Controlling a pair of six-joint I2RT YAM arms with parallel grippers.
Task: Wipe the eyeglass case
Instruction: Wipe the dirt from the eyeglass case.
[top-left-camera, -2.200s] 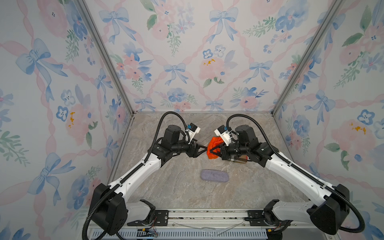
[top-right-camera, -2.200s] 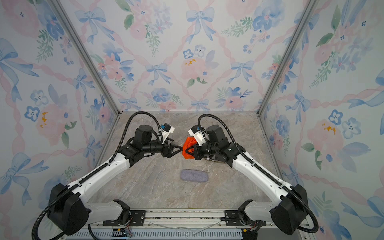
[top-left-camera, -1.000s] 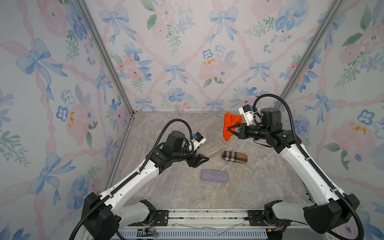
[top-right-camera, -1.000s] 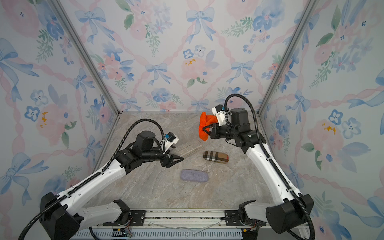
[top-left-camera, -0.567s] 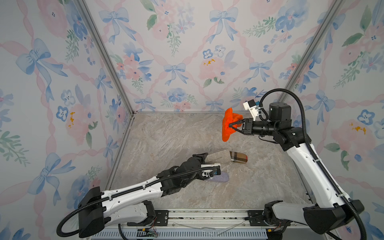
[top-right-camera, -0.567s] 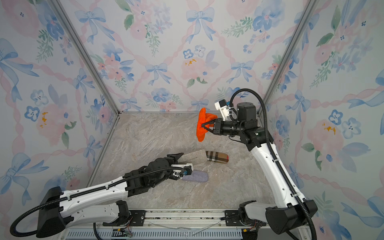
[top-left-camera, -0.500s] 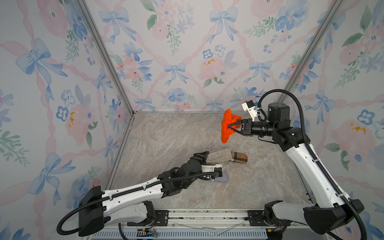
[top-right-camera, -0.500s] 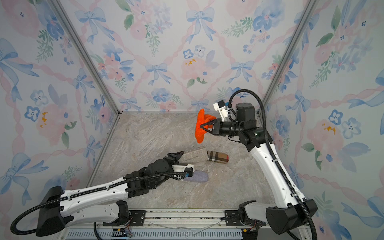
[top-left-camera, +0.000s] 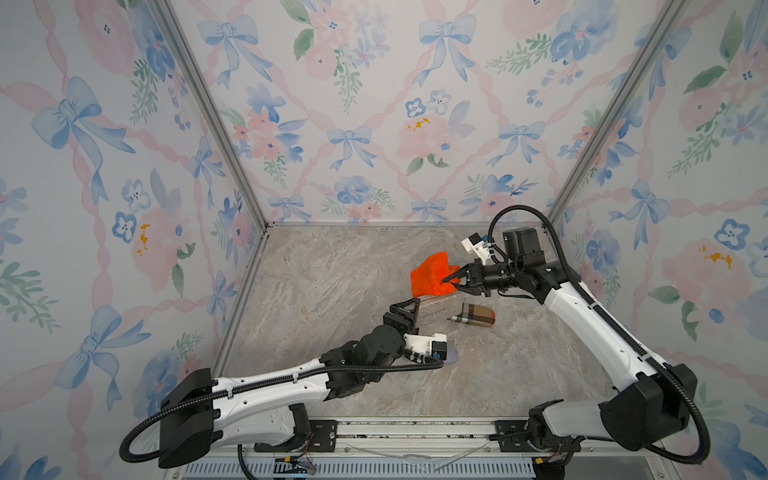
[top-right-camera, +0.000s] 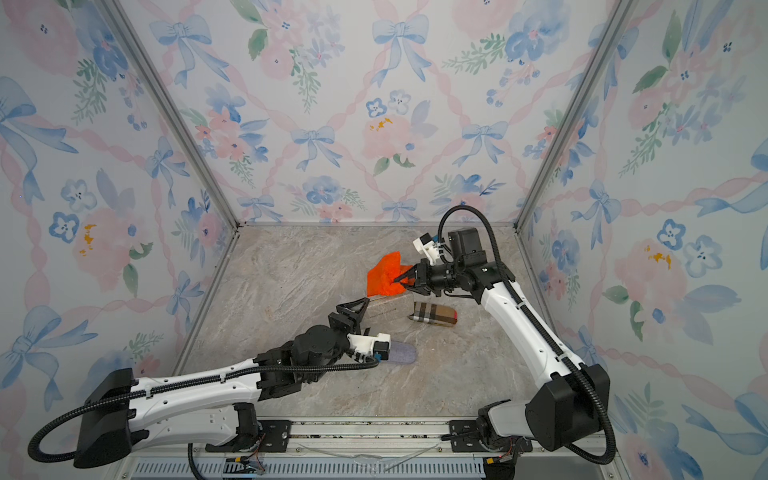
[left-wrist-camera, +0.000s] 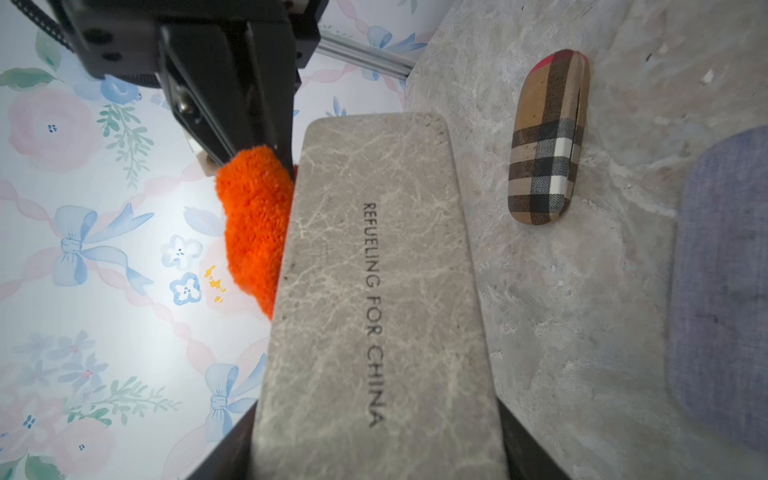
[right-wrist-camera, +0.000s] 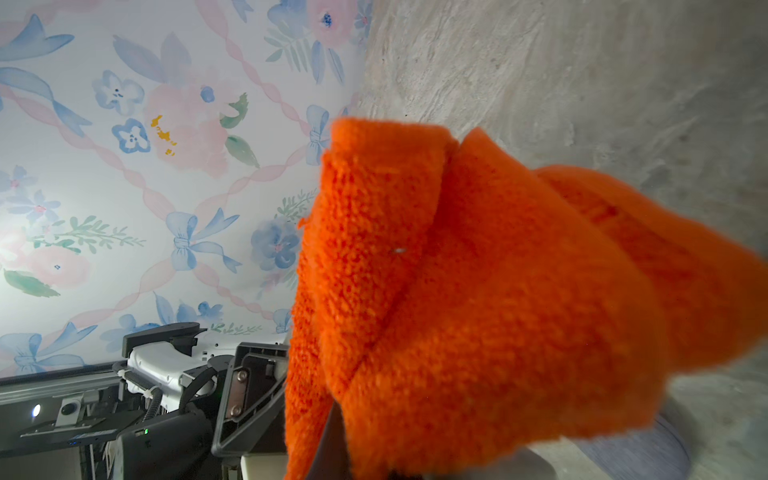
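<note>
Setting: booth walled in floral, blue-bow wallpaper (top-left-camera: 353, 104); grey marble-pattern tabletop (top-left-camera: 332, 270).

1. Left end effector (top-right-camera: 358, 308): closed on one end of the grey eyeglass case (left-wrist-camera: 374, 291), one finger on each long side. The case is marble-patterned like the surface below and printed "REFUELING FOR CHINA". It is held off the tabletop near the middle of the booth, its free end pointing toward the right arm.

2. Right end effector (top-left-camera: 446, 279): jaws clamped on a fold of the orange cloth (top-left-camera: 430, 278), a fluffy terry piece that hangs bunched from the tips. In the left wrist view the cloth lies against the far part of one long edge of the held case and appears to touch it. In the right wrist view the cloth fills over a third of the frame.

3. Plaid eyeglass case (top-left-camera: 476, 313): tan, black, white and red check, closed, lying flat on the tabletop. It sits just beside the free end of the held case, below the right end effector, apart from both.

4. Blue-grey fabric case (top-right-camera: 401, 352): flat on the tabletop nearer the front rail, partly hidden beneath the left wrist.
</note>
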